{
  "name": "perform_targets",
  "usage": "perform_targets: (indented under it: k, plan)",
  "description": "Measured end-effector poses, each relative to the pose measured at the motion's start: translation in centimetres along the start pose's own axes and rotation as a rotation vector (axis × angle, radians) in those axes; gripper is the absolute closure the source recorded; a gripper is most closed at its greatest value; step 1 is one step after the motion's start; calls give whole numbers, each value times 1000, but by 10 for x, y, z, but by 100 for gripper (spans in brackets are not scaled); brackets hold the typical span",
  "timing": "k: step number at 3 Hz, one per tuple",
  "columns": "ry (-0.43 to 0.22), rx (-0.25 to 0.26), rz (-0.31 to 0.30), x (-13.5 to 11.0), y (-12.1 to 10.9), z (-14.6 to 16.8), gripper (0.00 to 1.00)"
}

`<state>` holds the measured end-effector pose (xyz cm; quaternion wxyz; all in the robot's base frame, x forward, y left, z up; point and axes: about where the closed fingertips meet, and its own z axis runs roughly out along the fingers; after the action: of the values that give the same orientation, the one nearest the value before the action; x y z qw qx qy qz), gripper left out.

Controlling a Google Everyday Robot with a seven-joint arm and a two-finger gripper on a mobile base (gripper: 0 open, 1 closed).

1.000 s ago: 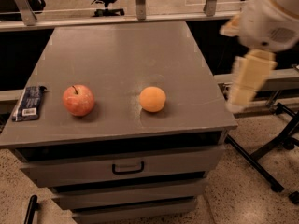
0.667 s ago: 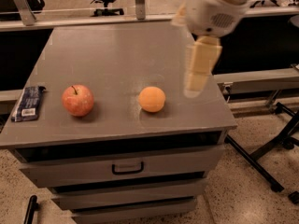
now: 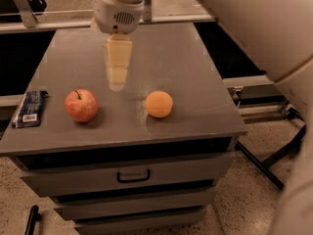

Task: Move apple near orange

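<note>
The red-pink apple (image 3: 81, 105) with a short dark stem sits on the grey cabinet top (image 3: 161, 58), near its front left. The smooth pale-orange orange (image 3: 159, 104) sits to the apple's right, about a hand's width away, near the front middle. My gripper (image 3: 118, 82) hangs down from its white wrist (image 3: 118, 9) over the middle of the top. It is above and behind the gap between the two fruits, slightly nearer the apple, and touches neither. It holds nothing that I can see.
A dark flat packet (image 3: 30, 109) lies at the top's left edge, left of the apple. Drawers with a handle (image 3: 133, 176) are below the front edge. My thick white arm (image 3: 254, 23) crosses the upper right. A dark stand leg (image 3: 259, 165) is on the floor at right.
My gripper has swung left, from beside the cabinet's right edge to above the middle of the top behind the fruits. The apple and orange have not moved.
</note>
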<state>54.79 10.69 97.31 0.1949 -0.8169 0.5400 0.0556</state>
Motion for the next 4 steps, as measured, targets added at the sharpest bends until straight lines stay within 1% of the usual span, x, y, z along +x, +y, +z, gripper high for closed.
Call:
perform_targets:
  k: [1,2,3,4]
  plan:
    - [4,-61,11,-47,-27,56,0]
    - [63,-76,64,-61,-30,85,0]
    - [134,-61,140,-50,-26,100,0]
    - [193,-44,197,-34,-19,112,0]
